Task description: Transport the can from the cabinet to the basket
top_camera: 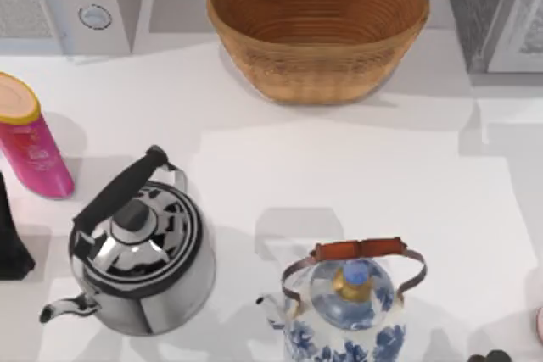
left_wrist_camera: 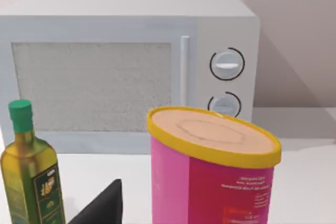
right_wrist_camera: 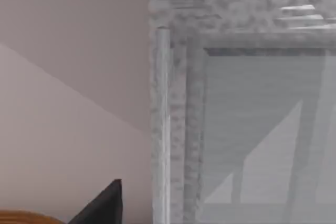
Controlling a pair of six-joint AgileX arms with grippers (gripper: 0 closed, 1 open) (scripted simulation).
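Basket [top_camera: 318, 27] at table's [top_camera: 339, 175] far edge; both tools' grip state indiscernible.

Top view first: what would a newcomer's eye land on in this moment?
The large wicker basket at the table's far middle, empty as far as its inside shows. Next, two kettles up front: a shiny steel kettle with a black handle at front left, and a blue-and-white floral kettle at front middle. A pink cylinder with a yellow-rimmed top stands at the left edge, before the white microwave.

Matte black angular tool [left_wrist_camera: 102, 207]
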